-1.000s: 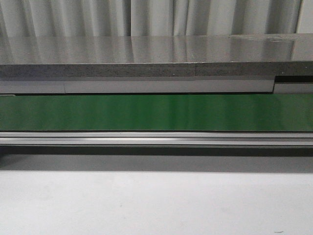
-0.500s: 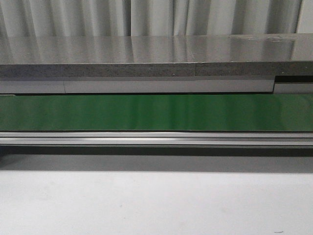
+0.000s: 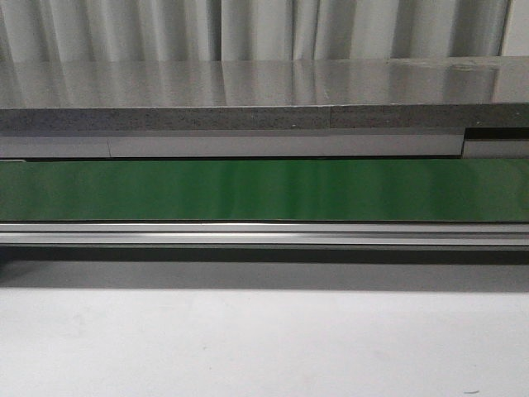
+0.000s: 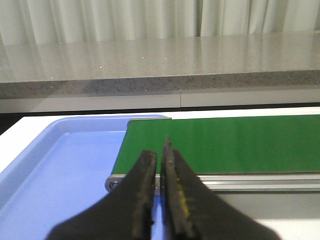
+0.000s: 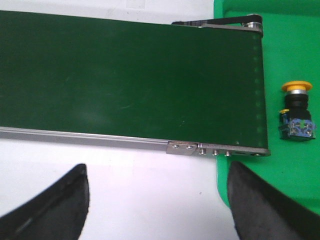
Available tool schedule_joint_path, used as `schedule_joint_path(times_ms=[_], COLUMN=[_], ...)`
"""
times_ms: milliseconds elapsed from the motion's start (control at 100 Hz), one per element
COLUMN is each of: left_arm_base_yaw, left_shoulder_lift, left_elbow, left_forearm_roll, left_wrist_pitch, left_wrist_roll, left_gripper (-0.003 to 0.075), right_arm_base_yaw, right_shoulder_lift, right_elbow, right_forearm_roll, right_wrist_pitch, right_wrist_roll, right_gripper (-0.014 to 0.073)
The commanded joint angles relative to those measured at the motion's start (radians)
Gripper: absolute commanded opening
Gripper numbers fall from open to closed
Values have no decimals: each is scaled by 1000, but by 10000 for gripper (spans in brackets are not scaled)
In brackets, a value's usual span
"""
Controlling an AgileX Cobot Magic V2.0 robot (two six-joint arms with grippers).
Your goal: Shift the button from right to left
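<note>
The green conveyor belt [image 3: 264, 190] is the largest thing here, running the width of the front view under a grey stone counter [image 3: 248, 91]; neither arm shows in that view. From the right wrist the belt's end lies just ahead of the right gripper [image 5: 157, 200], whose two dark fingers [image 5: 55, 207] stand wide apart with nothing between them, poised above the white table. Past the belt's roller end, ahead and off toward the far finger, sits a green tray [image 5: 295, 55], evidently the pick-up bin, and in it the button [image 5: 296, 112] lies on its side, its yellow cap pointing away from the gripper and its black body nearer, just beside the belt's end but apart from it. It is untouched, so the task looks barely begun; the spread fingers suit a coming reach for it. The left gripper [image 4: 161, 165] is clenched, its fingers pressed together on nothing, hanging over the belt's other end, with a blue tray [image 4: 60, 165] right beneath and ahead, probably the receiving bin.
</note>
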Motion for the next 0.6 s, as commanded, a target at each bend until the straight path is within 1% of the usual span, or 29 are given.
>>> schedule_joint_path(times_ms=[0, 140, 340, 430, 590], left_arm_base_yaw=[-9, -9, -9, -9, -9], left_shoulder_lift=[-34, -34, -34, -34, -34], left_elbow=[39, 39, 39, 39, 39], left_forearm_roll=[-3, -3, -3, -3, -3], left_wrist_pitch=[-80, -80, -80, -80, -80], left_wrist_roll=[-8, -8, -8, -8, -8], left_gripper=[5, 5, 5, 5, 5], right_arm_base_yaw=[-10, -73, -203, -263, -379], right_shoulder_lift=[5, 61, 184, 248, 368], right_elbow=[-46, -113, -239, -283, -353], right_forearm_roll=[0, 0, 0, 0, 8], right_wrist_pitch=[-75, -54, -41, -42, -52], right_wrist_roll=[2, -14, -127, -197, -275], right_gripper=[549, 549, 549, 549, 549])
